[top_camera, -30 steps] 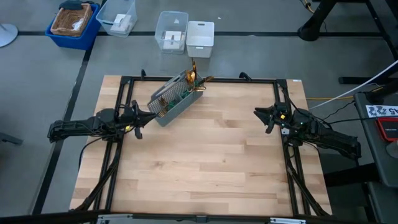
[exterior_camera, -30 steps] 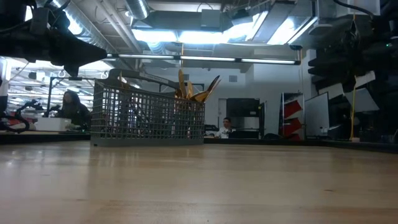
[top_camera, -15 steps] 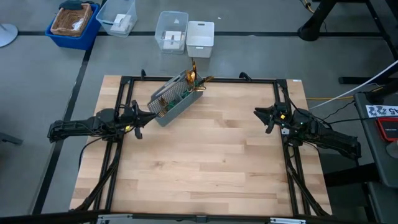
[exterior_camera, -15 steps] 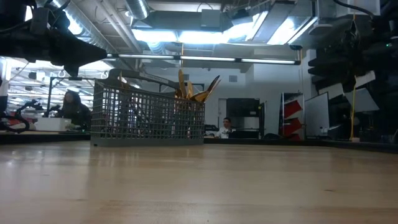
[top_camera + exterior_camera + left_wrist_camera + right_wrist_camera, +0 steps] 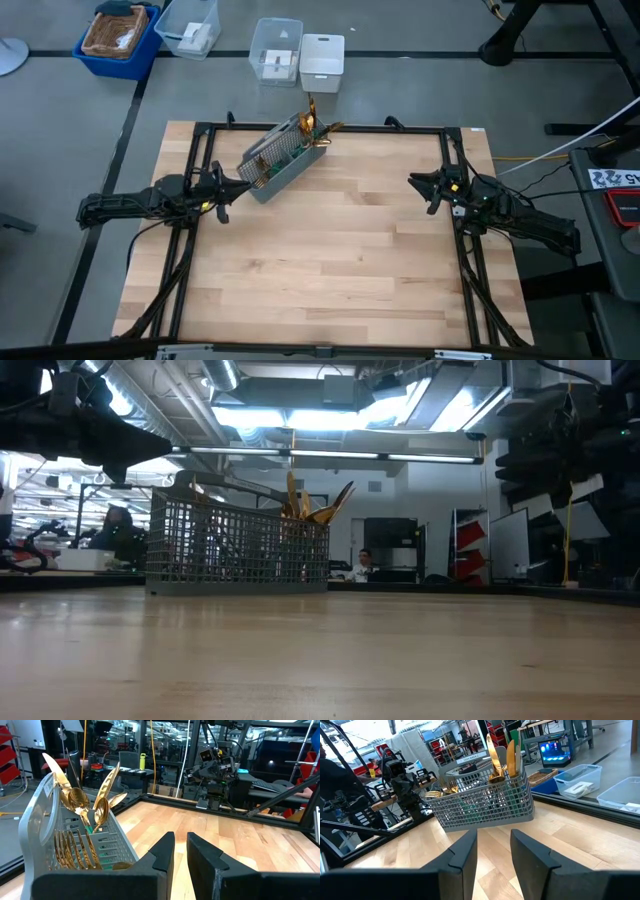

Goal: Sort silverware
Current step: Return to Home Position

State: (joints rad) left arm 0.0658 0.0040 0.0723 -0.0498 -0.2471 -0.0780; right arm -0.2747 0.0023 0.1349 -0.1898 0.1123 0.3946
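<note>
The silverware (image 5: 312,125) stands in a grey mesh caddy (image 5: 283,158) at the table's far left, gold heads up above its rim (image 5: 95,805) (image 5: 502,757) (image 5: 310,500). More gold fork heads show through the mesh (image 5: 75,851). The caddy rests on its base on the wood (image 5: 237,550), set at a slant. My left gripper (image 5: 235,186) hovers level just left of and nearer than the caddy, its fingers a narrow gap apart (image 5: 180,842) with nothing between them. My right gripper (image 5: 420,184) hovers at the table's right side, open and empty (image 5: 494,837), pointing toward the caddy (image 5: 485,802).
A black rail frame (image 5: 380,127) runs round the table top. Past the far edge stand a blue bin (image 5: 118,38), two clear bins (image 5: 190,25) (image 5: 276,50) and a white box (image 5: 322,60). Bare wood (image 5: 330,250) spreads between the arms and toward the near edge.
</note>
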